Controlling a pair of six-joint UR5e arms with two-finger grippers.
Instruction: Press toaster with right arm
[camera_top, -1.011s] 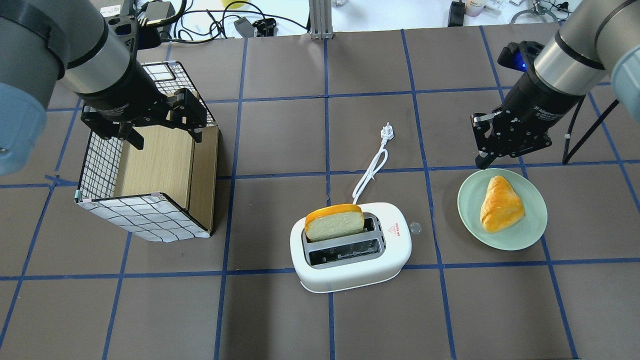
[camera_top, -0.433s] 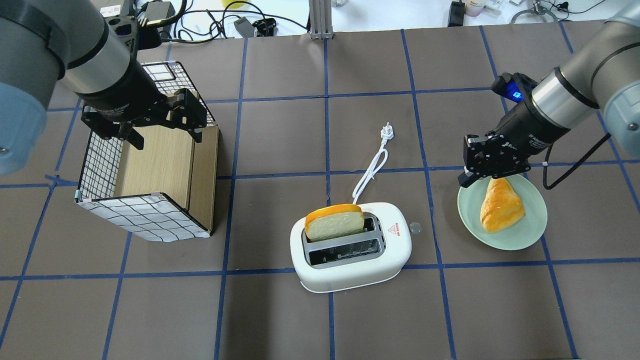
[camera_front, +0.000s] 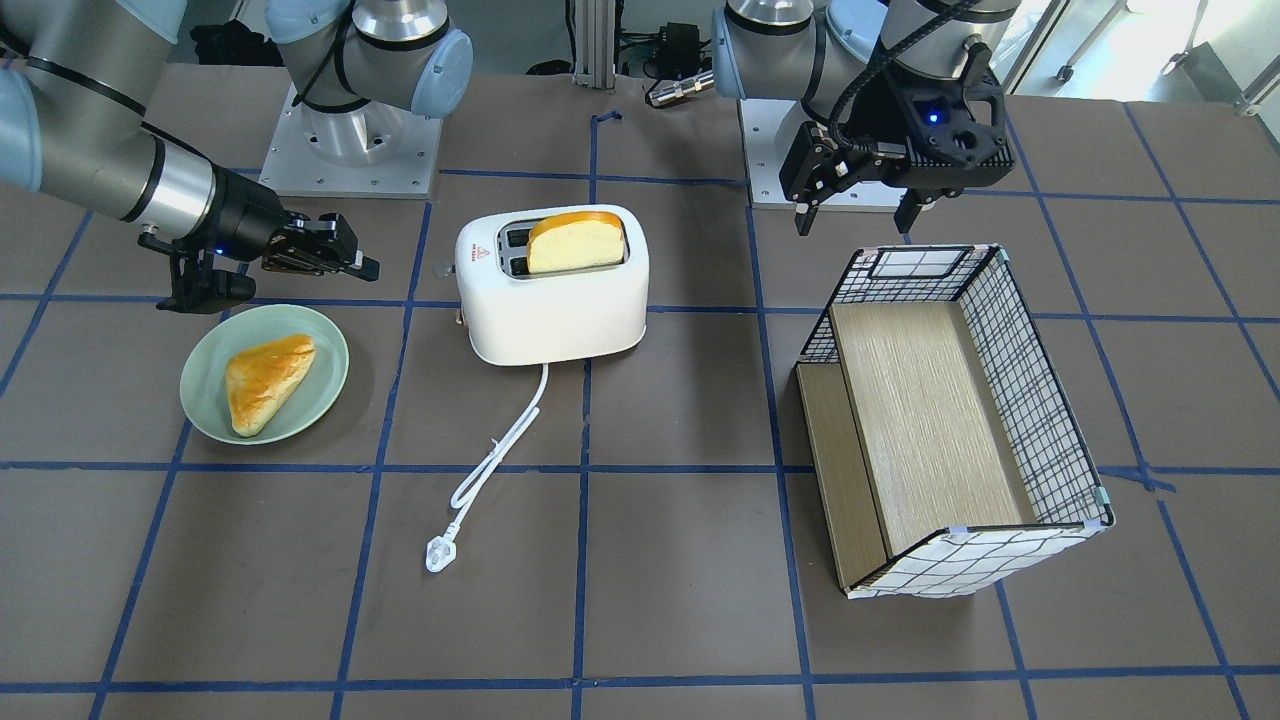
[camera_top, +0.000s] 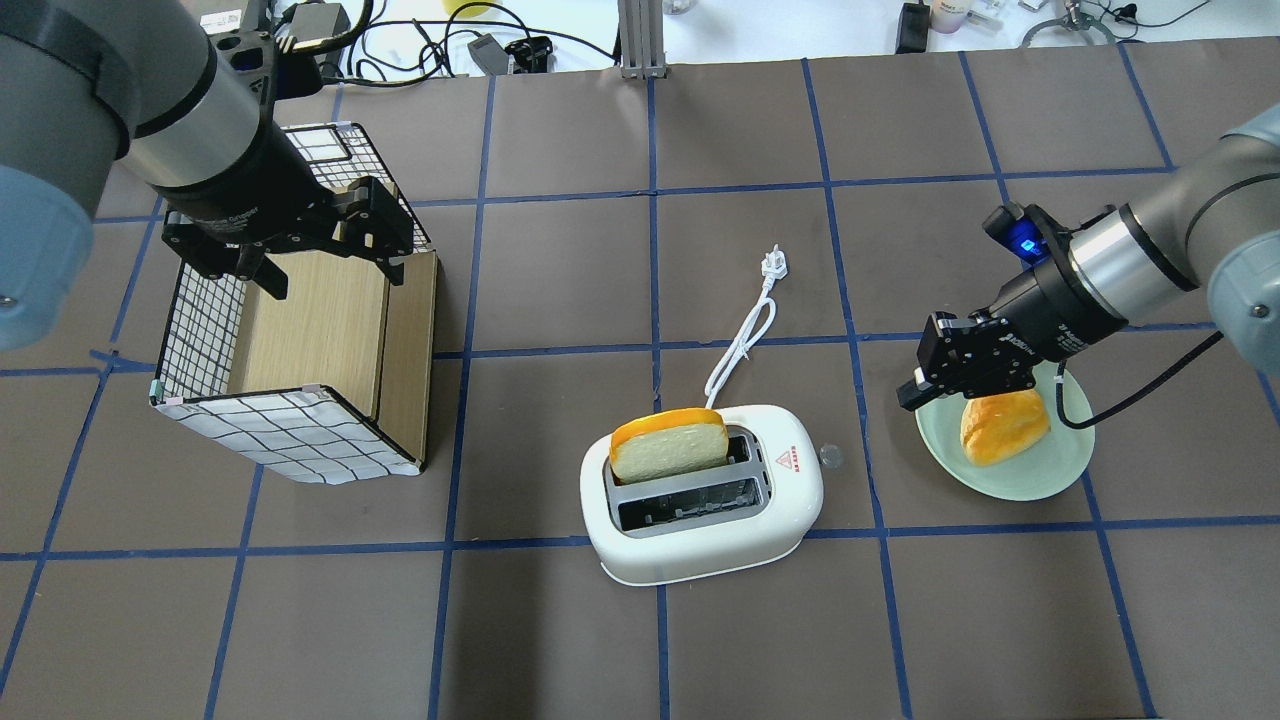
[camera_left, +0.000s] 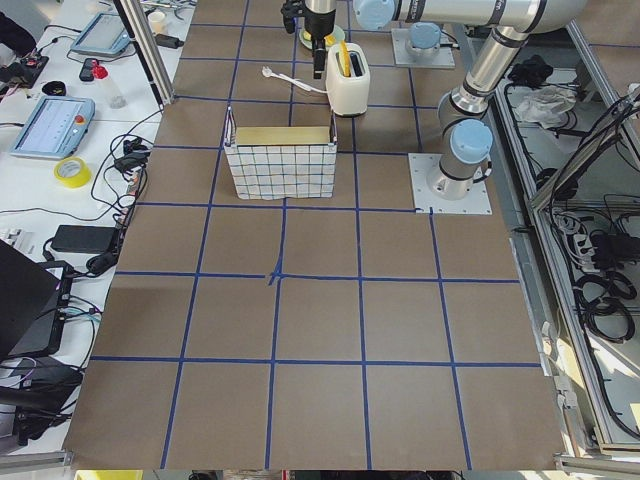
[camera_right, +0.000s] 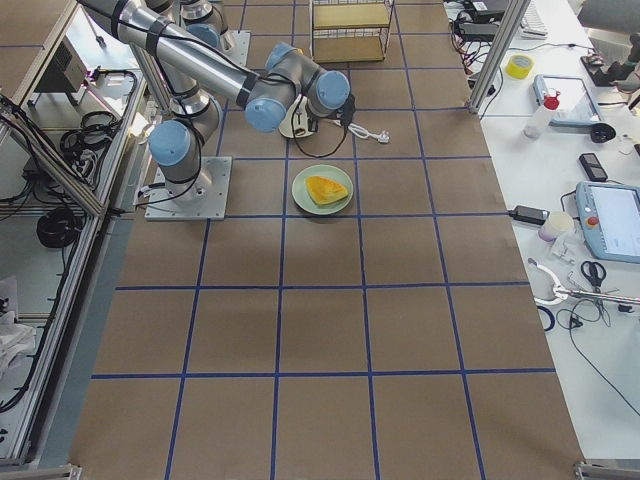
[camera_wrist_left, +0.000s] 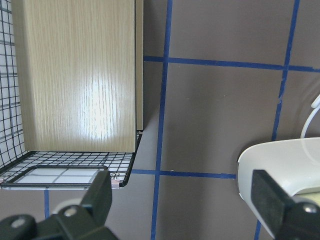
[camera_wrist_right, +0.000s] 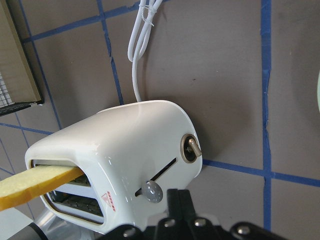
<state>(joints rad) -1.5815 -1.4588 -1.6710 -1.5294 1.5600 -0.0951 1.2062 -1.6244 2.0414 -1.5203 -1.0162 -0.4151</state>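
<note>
Now, from across the bench (camera_front: 660, 620), the toaster (camera_front: 550, 300) stands near the middle with a bread slice (camera_front: 575, 245) upright in one slot, its cord (camera_front: 500, 440) trailing to a plug (camera_front: 437, 553). My right end effector (camera_front: 360, 266), fingers pressed together, hangs just beside a plate (camera_front: 320, 345) bearing a pastry (camera_front: 265, 380), apart from the toaster. My left end effector (camera_front: 853, 222) is spread wide above the rear edge of a wire basket (camera_front: 1020, 350).

From overhead, my right end effector (camera_top: 905, 398) points toward the toaster (camera_top: 690, 560) from over the plate (camera_top: 1010, 480) rim, with bare bench between them. My left end effector (camera_top: 335, 282) gapes over the wire basket (camera_top: 200, 330).

My right wrist camera shows the toaster (camera_wrist_right: 135, 140) end-on. The lever knob (camera_wrist_right: 152, 191) sits at the end of its slit nearer the bread slots, beside a dial (camera_wrist_right: 190, 148). My right end effector (camera_wrist_right: 176, 197) is shut, still well short of the knob.

My left wrist camera shows my fingers (camera_wrist_left: 102, 192) wide apart, the wire basket (camera_wrist_left: 80, 75) on one side and a toaster (camera_wrist_left: 280, 160) corner on the other.
</note>
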